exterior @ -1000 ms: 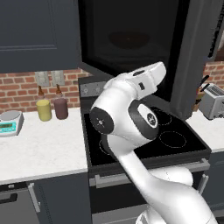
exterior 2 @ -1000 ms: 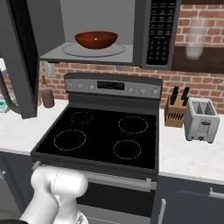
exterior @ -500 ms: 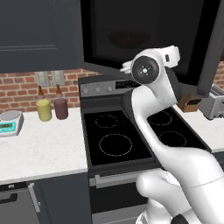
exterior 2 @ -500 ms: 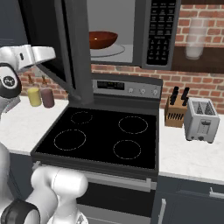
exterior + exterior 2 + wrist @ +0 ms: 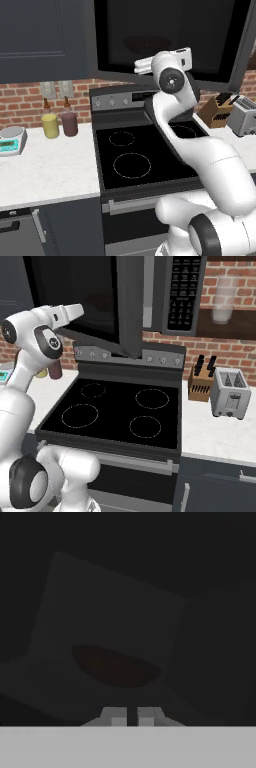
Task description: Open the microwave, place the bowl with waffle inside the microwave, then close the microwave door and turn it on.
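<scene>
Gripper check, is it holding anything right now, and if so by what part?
Nothing is held. The gripper has its fingertips nearly together with nothing between them, facing the dark glass of the microwave door; the bowl shows dimly through it.

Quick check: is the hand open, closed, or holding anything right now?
Hand: closed, fingertips nearly together, holding nothing, pressed toward the dark grey microwave door's black glass window.

A glossy white arm [image 5: 200,155] built of fat rounded segments, with dark grey discs capping its joints, ending in a boxy white hand [image 5: 75,310] with small pale fingertips [image 5: 116,716].
</scene>
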